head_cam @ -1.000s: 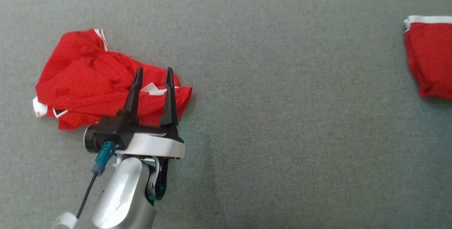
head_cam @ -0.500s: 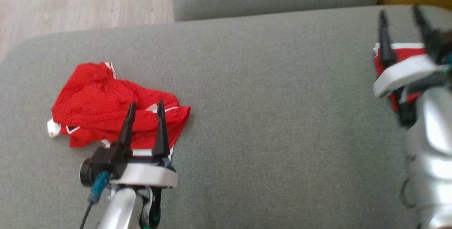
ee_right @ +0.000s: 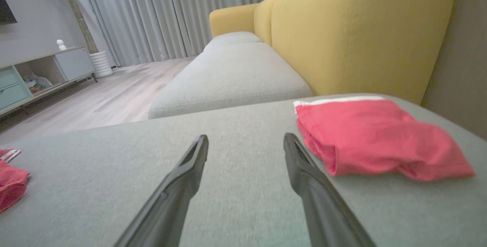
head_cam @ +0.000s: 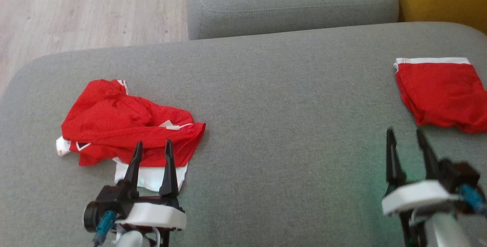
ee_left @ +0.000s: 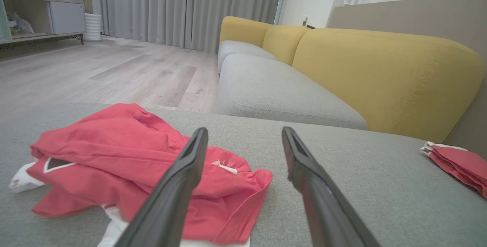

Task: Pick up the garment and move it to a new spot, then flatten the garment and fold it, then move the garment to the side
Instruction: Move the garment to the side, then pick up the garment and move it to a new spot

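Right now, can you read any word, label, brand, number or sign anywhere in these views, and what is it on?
No text can be read anywhere.
crumpled red garment: a small white tag near its right end, too small and blurred to read.
folded red garment: a plain white band along its far edge, with no print visible.
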{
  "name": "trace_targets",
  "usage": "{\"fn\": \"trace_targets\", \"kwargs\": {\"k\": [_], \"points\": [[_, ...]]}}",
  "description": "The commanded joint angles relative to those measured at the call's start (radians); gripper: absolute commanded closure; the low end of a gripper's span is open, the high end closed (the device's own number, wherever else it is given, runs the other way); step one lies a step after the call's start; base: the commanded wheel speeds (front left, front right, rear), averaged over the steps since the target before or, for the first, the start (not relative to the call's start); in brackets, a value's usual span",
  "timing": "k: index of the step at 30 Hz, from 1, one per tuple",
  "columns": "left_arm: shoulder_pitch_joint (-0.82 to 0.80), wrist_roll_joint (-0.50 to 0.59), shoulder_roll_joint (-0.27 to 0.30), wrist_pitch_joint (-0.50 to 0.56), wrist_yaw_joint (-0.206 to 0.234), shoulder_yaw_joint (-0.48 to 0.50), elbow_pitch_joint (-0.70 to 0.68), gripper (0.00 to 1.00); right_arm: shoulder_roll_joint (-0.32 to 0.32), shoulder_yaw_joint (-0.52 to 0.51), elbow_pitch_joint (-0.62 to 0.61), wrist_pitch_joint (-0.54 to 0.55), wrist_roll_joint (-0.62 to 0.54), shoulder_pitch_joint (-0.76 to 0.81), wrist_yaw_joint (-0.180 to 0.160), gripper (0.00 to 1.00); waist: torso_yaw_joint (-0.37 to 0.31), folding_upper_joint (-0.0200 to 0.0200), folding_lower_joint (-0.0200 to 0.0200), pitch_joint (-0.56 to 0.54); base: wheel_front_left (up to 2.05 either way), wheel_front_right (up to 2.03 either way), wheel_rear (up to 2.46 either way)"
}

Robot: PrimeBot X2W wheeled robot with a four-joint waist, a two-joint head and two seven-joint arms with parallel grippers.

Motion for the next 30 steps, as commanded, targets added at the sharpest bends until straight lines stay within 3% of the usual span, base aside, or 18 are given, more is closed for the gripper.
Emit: {"fn": "trace_targets", "kwargs": {"k": [1, 21, 30], "points": [[-0.027, 0.006, 0.004, -0.009, 0.000, 0.038, -0.028, 0.00, 0.003, 0.033, -0.044, -0.012, 0.013, -0.029, -0.002, 0.00, -0.003, -0.0001, 0.0001, 0.004, 0.00, 0.00, 0.00], [-0.038, 0.003, 0.004, -0.009, 0.004, 0.041, -0.030, 0.00, 0.003, 0.060, -0.123, -0.016, 0.048, 0.026, -0.002, 0.00, 0.008, -0.0001, 0.0001, 0.022, 0.00, 0.00, 0.00], [-0.046, 0.011, 0.004, -0.009, 0.011, 0.041, -0.035, 0.00, 0.003, 0.114, -0.134, -0.016, 0.050, 0.037, -0.002, 0.00, 0.082, -0.0001, 0.0001, 0.024, 0.00, 0.00, 0.00]]}}
